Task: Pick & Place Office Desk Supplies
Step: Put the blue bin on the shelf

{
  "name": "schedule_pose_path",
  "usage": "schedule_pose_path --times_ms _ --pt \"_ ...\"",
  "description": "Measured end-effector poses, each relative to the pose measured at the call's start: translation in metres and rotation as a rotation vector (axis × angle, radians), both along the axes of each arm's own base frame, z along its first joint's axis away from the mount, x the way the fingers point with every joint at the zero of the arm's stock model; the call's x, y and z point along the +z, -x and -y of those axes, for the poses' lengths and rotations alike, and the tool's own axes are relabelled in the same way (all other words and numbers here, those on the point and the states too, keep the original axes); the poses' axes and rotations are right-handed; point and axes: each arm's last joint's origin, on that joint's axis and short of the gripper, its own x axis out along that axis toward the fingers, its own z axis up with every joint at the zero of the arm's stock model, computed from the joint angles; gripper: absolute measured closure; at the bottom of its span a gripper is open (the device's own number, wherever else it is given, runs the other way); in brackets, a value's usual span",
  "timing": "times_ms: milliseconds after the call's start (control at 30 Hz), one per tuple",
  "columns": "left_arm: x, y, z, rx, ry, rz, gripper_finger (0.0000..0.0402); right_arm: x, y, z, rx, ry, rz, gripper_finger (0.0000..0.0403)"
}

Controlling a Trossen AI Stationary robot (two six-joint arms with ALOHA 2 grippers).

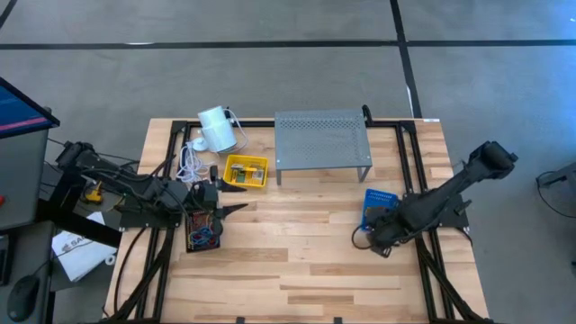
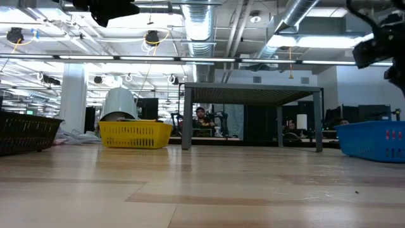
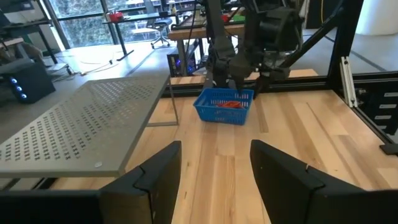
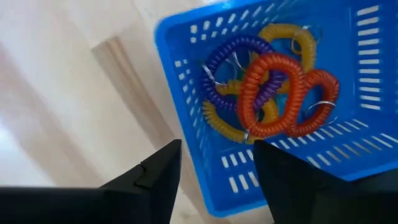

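A blue basket (image 4: 348,81) at the table's right holds coiled loops: orange (image 4: 267,93), purple (image 4: 230,59), yellow (image 4: 298,37) and red (image 4: 320,102). My right gripper (image 4: 217,180) points down, open, over the basket's near corner; nothing is between its fingers. At the left, a black basket (image 1: 202,232) holds more coloured loops. My left gripper (image 1: 236,209) hovers level just beyond it, open and empty, and points across the table toward the blue basket (image 3: 225,106). A yellow basket (image 1: 246,171) with small items stands at the back left.
A grey perforated shelf (image 1: 322,139) stands at the back middle. A white cylinder (image 1: 216,129) with a coiled white cord (image 1: 191,160) lies at the back left. Bare wood spreads across the table's middle and near edge (image 1: 306,270).
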Motion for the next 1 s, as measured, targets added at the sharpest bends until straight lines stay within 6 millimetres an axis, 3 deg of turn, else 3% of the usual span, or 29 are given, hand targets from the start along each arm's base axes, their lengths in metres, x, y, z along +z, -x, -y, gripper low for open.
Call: schedule_pose_path --times_ms 833,1000 --pt "-0.001 0.000 0.000 0.000 -0.005 -0.013 0.0213 -0.056 -0.024 -0.011 0.071 0.093 -0.214 0.0218" --pt "-0.001 0.000 0.000 0.000 -0.004 -0.013 0.0213 -0.060 -0.027 -0.008 0.062 0.064 -0.248 0.0270"
